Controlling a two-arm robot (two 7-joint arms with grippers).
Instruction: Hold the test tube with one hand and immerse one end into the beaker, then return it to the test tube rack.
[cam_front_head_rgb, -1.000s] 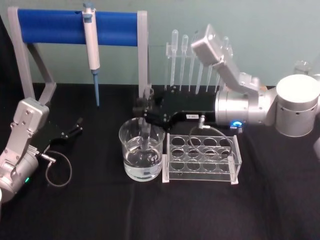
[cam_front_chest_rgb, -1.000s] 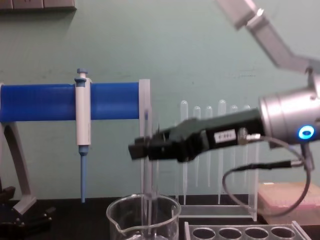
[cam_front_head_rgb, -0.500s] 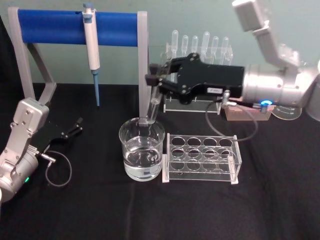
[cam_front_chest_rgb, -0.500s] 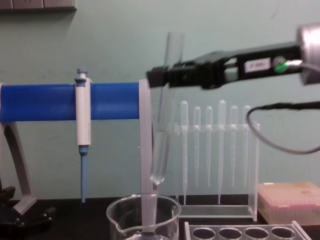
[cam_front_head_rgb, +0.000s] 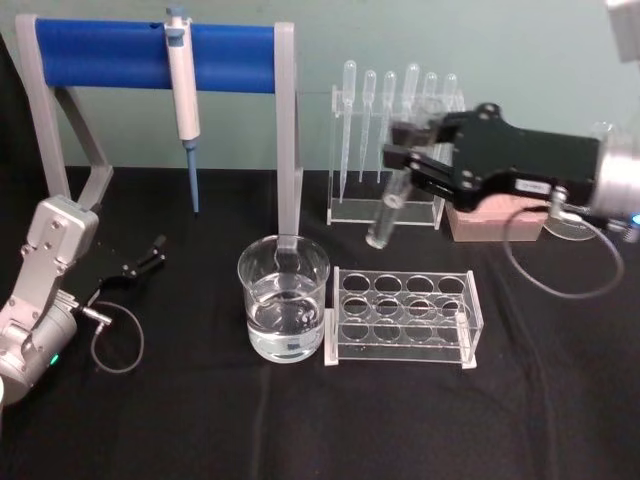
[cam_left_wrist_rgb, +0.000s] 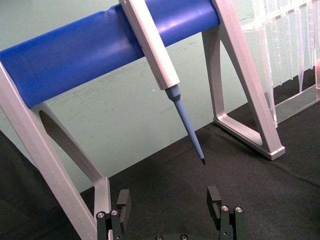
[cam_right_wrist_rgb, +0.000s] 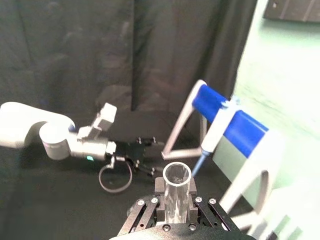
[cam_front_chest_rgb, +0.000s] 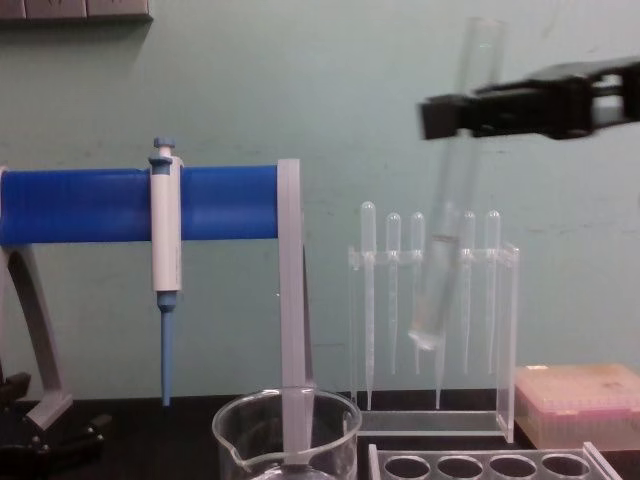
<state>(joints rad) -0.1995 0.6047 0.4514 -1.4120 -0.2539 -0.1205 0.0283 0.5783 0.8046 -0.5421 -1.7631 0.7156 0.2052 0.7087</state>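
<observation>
Tube (cam_front_head_rgb: 385, 215) in my right gripper (cam_front_head_rgb: 407, 158), clamped near its upper part between the black fingers (cam_right_wrist_rgb: 159, 188); I see its open rim poking up between them in the right wrist view. It hangs tilted in the air, clear of everything, above the far side of the clear rack (cam_front_head_rgb: 403, 315) and in front of the pipette stand (cam_front_head_rgb: 390, 205). The beaker (cam_front_head_rgb: 284, 310), part full of clear liquid, stands on the black worktop (cam_front_head_rgb: 320, 420) near its middle, just beside the rack's left end and well apart from the tube. My left gripper (cam_left_wrist_rgb: 170, 207) rests low by the worktop's left edge, fingers spread wide and holding nothing, facing the blue-barred stand (cam_front_head_rgb: 155, 55) where the pipettor (cam_front_head_rgb: 181, 85) hangs.
</observation>
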